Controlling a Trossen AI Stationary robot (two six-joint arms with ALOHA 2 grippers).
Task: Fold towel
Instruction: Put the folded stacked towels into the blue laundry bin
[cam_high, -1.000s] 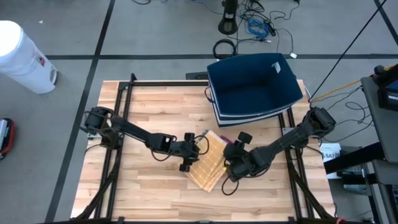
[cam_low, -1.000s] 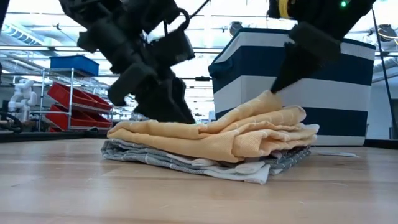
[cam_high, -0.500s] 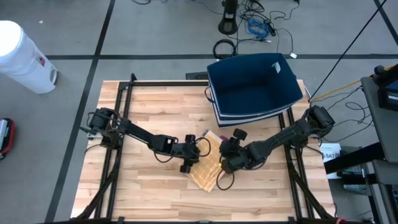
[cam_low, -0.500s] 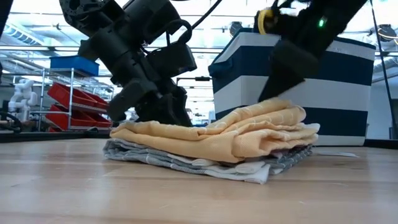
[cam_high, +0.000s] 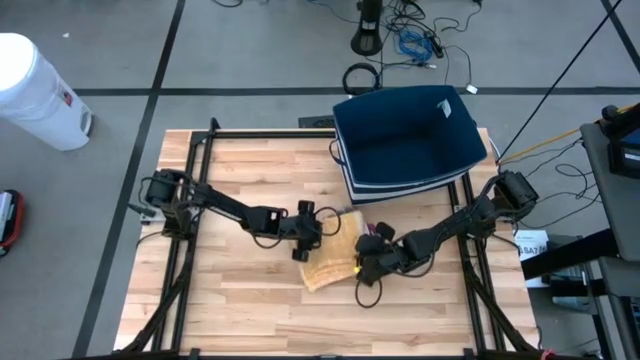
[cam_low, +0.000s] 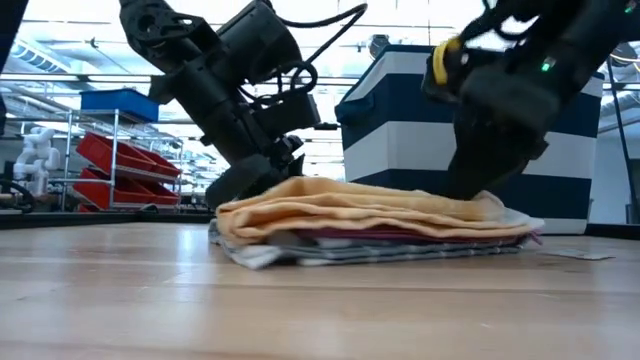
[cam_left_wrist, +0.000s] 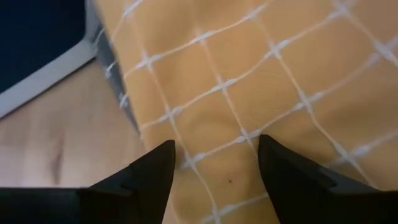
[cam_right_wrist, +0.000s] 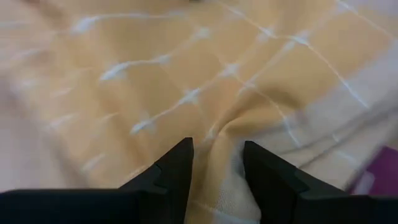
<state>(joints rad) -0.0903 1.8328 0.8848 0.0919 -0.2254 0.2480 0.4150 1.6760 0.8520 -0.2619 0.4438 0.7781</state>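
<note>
A yellow towel (cam_high: 328, 268) with a white grid lies folded on top of a low stack, over a grey towel (cam_low: 250, 250) and a maroon layer (cam_low: 400, 237), at the middle of the table. My left gripper (cam_high: 310, 240) stands open at the towel's left far part, its fingers (cam_left_wrist: 155, 168) spread over the yellow cloth (cam_left_wrist: 261, 81). My right gripper (cam_high: 363, 262) is down at the towel's right side, part open astride a ridge of the cloth. In the low view the towel (cam_low: 350, 205) lies flat between the two arms. My left gripper slants down over the towel with open fingers, one on each side of a patch of cloth (cam_left_wrist: 214, 143); I cannot tell whether they touch it. My right gripper has a raised ridge of the yellow towel (cam_right_wrist: 225, 134) between its two parted fingers. It slants down from the table's right side. The towel rests on the stack, flat apart from that ridge.
A dark blue bin (cam_high: 410, 135) with white stripes stands at the table's far right, close behind the stack. Black frame rails (cam_high: 190, 200) run along the table's left and right sides. Bare wood (cam_high: 250, 310) lies toward the near edge. A white cylinder (cam_high: 35, 90) stands on the floor.
My right gripper has sunk and tipped, and the towel's raised fold has come down too. The yellow towel, humped a second ago, now lies flat and low on the stack. My left gripper has gone a little down and toward the towel, staying open.
</note>
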